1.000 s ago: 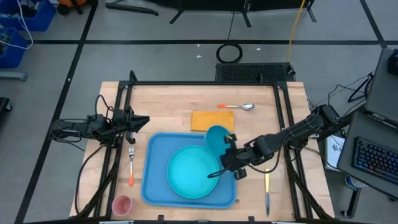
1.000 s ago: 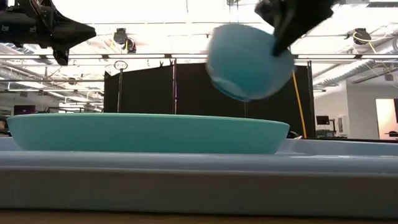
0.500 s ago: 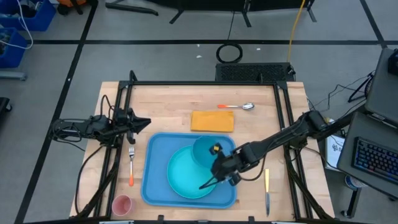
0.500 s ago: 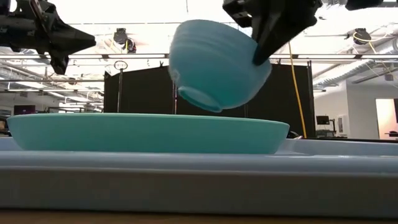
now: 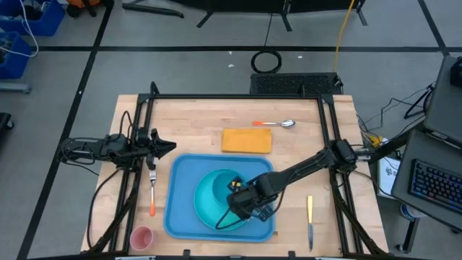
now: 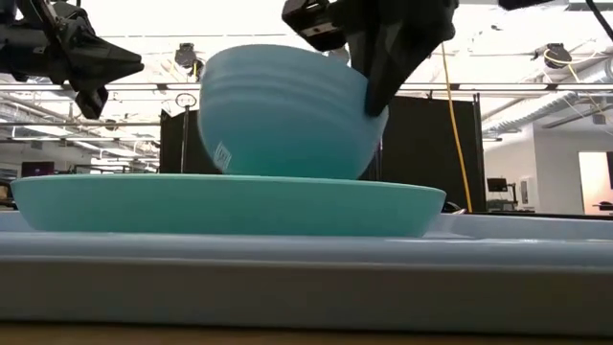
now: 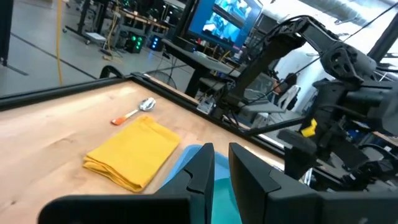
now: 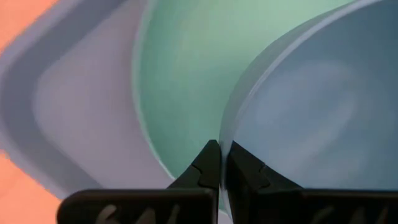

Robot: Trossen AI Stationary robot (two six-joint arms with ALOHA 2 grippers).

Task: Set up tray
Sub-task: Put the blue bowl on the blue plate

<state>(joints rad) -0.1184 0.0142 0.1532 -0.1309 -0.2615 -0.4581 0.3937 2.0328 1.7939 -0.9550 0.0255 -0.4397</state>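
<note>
Dark and stretched low across the desk (image 5: 195,126), the right arm reaches from the right edge over the blue tray (image 5: 178,209), its right gripper (image 8: 219,163) clamped on the rim of a turquoise bowl (image 6: 283,113). That bowl tilts just above a round turquoise plate (image 6: 225,206) lying in the tray, which sits at the desk's near middle. At the left edge the left gripper (image 7: 219,163) waits above the desk with its fingers nearly together, holding nothing. An orange napkin (image 5: 247,141) and a spoon (image 5: 278,123) lie beyond the tray, a fork (image 5: 152,191) and a pink cup (image 5: 141,237) to its left, a knife (image 5: 310,220) to its right. A small white sticker on the bowl is unreadable.
</note>
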